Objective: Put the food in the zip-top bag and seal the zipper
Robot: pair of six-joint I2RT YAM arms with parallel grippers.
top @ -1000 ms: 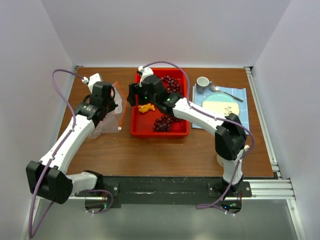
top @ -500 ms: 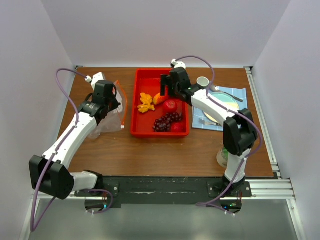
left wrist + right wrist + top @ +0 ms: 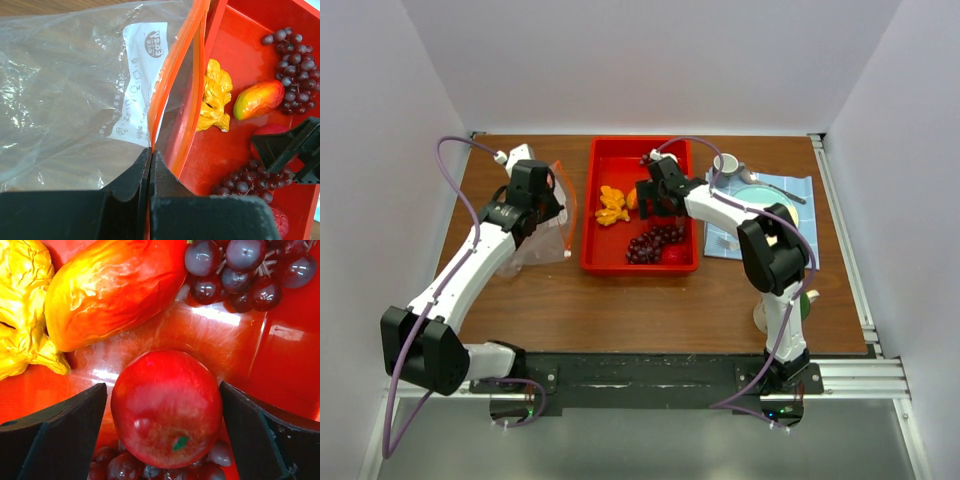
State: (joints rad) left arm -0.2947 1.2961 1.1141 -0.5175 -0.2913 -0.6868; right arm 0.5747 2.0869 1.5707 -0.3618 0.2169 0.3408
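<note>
Between spread jaws, right pincer [image 3: 162, 386] — round red fruit [image 3: 166, 408].

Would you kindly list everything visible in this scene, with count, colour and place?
tray: one, red, middle of the table.
grape bunches: two, dark purple, in tray.
yellow cluster: one, yellow-orange, tray's left side.
mango: one, yellow and red, beside the cluster.
red fruits: at least two, red, in tray.
zip-top bag: one, clear, left of tray; zipper orange-red.
cup: one, white, far right.
plate: one, pale, on blue mat.
spoon: one, silver, on mat.
left claw: black, shut on the bag's zipper edge.
right claw: black, open around one red fruit.
</note>
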